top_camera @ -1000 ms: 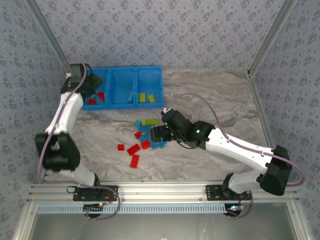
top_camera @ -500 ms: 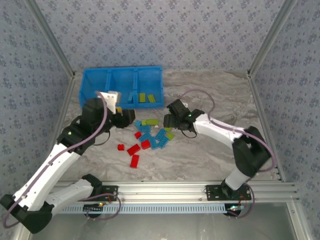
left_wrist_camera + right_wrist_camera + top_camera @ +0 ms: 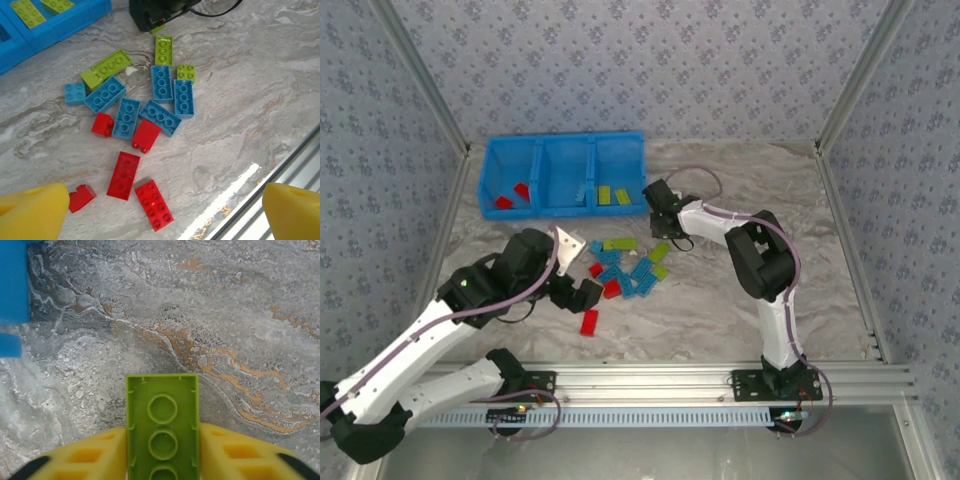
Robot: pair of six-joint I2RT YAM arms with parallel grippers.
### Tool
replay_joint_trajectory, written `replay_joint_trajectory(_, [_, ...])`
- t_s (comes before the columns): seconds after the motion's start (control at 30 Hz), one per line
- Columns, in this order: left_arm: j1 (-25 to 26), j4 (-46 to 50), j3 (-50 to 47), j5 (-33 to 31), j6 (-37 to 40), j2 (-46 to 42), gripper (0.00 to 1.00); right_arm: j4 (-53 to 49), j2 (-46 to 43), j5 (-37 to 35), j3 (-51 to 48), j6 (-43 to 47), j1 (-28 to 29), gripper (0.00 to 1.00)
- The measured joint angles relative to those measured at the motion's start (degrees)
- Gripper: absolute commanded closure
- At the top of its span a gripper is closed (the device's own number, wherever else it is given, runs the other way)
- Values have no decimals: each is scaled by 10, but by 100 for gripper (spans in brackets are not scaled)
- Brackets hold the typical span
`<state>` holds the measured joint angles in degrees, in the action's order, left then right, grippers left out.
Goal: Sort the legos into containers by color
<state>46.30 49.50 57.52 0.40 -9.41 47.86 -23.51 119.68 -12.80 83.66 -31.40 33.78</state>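
The tray (image 3: 560, 150) of three joined blue bins sits in the far-left corner of the surface (image 3: 750, 300). Its left bin (image 3: 498, 168) holds two red bricks (image 3: 504, 202). Its right bin (image 3: 632, 170) holds two yellow-green bricks (image 3: 605, 195). The middle bin (image 3: 560, 165) has what looks like one light blue brick (image 3: 582, 190) against its near wall.

The loose bricks (image 3: 620, 268) lie in a cluster around the middle of the surface, a little toward the left edge. In the left wrist view there are five red, six light blue and three yellow-green. The green ones lie on the far side of the cluster, the blue ones (image 3: 126, 117) in the middle and touching one another, and the red ones (image 3: 123, 175) toward the near edge.

The left claw (image 3: 578, 290) hangs over the near-left side of this cluster. Its yellow fingers (image 3: 35, 215) are spread wide with nothing between them.

The right claw (image 3: 657, 200) is just beside the right end of the tray, toward the far edge. It is pinching a yellow-green brick (image 3: 162, 405) by its long sides, hollow underside facing the wrist camera. Bare marble lies beneath the brick, with the tray's blue wall close on one side.
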Motion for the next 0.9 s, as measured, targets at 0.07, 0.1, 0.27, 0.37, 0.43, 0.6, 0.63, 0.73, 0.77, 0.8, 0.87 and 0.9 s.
replay_joint_trajectory(0.07, [0,0,-14,-9,4,-15,1,2,-3,3,0,0,-1,74])
replay_joint_trajectory(0.1, [0,1,-17,-11,4,-17,1,2,-6,5,-2,2,-1,74])
replay_joint_trajectory(0.27, [0,3,-28,-42,6,-19,1,-13,-83,-8,-29,14,13,74])
replay_joint_trajectory(0.37, [-5,3,-40,-64,5,-37,1,-8,-157,-23,-26,27,42,73])
replay_joint_trajectory(0.43, [-14,3,-47,-76,3,-56,1,-2,-189,-33,-7,38,69,72])
replay_joint_trajectory(0.6, [-46,0,-57,-95,-5,-91,1,16,-152,-47,105,63,117,72])
replay_joint_trajectory(0.63, [-48,0,-57,-99,-6,-94,1,19,-126,-48,135,67,118,72])
replay_joint_trajectory(0.73, [-51,0,-58,-103,-7,-93,1,20,-34,-55,225,76,113,72])
replay_joint_trajectory(0.77, [-51,0,-58,-105,-7,-92,1,19,0,-56,254,80,109,72])
replay_joint_trajectory(0.8, [-53,0,-59,-106,-7,-91,1,16,28,-57,276,82,106,71])
replay_joint_trajectory(0.87, [-56,0,-61,-108,-7,-91,1,5,90,-59,326,85,98,68])
replay_joint_trajectory(0.9, [-58,0,-62,-108,-7,-91,1,-2,115,-59,345,86,94,65])
